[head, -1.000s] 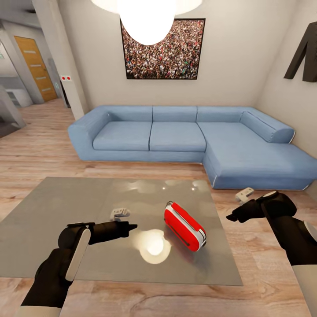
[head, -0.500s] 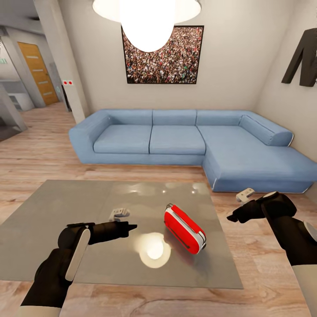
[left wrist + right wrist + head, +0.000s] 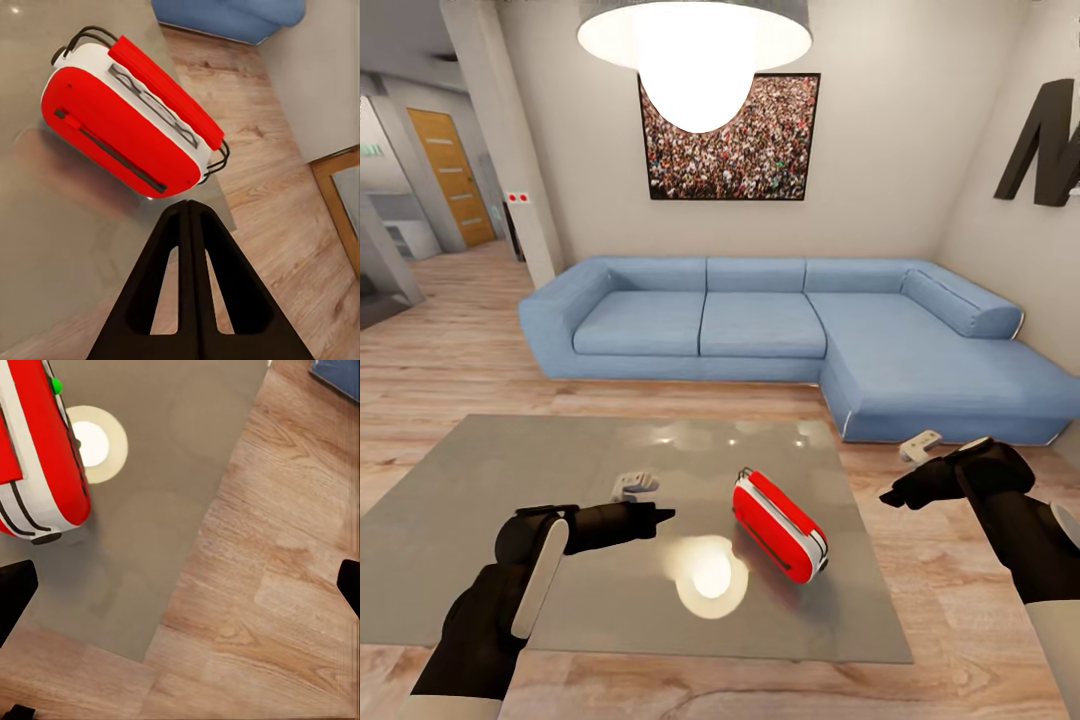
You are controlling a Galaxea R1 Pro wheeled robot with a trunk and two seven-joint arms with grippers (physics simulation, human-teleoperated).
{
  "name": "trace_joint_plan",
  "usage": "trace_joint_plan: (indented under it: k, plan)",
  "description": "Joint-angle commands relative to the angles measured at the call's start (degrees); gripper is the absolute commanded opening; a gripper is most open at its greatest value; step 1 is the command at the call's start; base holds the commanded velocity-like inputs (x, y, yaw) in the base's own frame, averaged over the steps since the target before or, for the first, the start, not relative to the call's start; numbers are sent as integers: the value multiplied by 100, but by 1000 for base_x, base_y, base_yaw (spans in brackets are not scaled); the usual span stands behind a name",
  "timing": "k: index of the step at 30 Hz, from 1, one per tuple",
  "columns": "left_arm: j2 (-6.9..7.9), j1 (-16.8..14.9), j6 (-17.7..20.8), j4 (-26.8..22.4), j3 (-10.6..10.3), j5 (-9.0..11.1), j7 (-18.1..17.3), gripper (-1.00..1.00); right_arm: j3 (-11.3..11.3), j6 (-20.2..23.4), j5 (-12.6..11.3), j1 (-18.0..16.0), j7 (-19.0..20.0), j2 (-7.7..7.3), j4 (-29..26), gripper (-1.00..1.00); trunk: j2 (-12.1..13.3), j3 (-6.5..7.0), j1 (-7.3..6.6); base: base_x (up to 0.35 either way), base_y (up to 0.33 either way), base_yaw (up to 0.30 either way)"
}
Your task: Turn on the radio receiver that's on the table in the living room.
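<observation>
Radio receiver (image 3: 779, 526) is lying on the glossy table (image 3: 480, 480); looking light, rigid, slippery. Press gently, don't shove. Left gripper (image 3: 189, 211) is hanging clenched nearby, right gripper (image 3: 888, 493) spread wide.

Bare glossy table (image 3: 510, 500) surrounds the radio receiver (image 3: 780, 512) on every side; sofa (image 3: 780, 325) well apart.

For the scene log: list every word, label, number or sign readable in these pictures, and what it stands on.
No text can be read.
The radio receiver shows no lettering in the head and wrist views.
The wall plate has two red dots, no words.
The greenish sign is too blurred.
</observation>
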Motion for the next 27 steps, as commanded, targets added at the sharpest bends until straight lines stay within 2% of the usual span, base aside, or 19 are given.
trace_joint_plan:
  k: [1, 11, 14, 19, 21, 23, 27]
  plan:
    - [1, 0, 2, -2, 0, -1, -1, -100, 0, 1, -1, 0, -12, -4, 1, 100, 0, 9, 0, 0, 0, 0]
    - [80, 0, 15, 48, -1, -13, -16, -100, 2, 22, -1, 0, -73, -76, 32, 100, 0, 90, 0, 0, 0, 0]
    - [209, 4, 23, 64, -1, -14, -16, -100, 2, 26, -1, 0, -80, -86, 76, 100, 0, 114, 0, 0, 0, 0]
    - [375, 60, 9, 189, 6, 12, -16, -100, 2, -3, -6, 0, -323, -89, 601, 100, 0, 155, 0, 0, 0, 0]
    - [558, 86, -11, 443, 8, 18, -29, -100, 2, -47, -15, 0, -541, -90, 937, 100, 0, 171, 0, 0, 0, 0]
    - [677, 95, -22, 744, 8, 18, -36, -100, -4, -181, -18, 0, -627, -90, 1259, 100, 0, 188, 0, 0, 0, 0]
    - [741, 93, -102, 1199, 10, -13, -30, -100, -18, -381, -22, 0, -886, -91, 1897, 100, 0, 222, 0, 0, 0, 0]
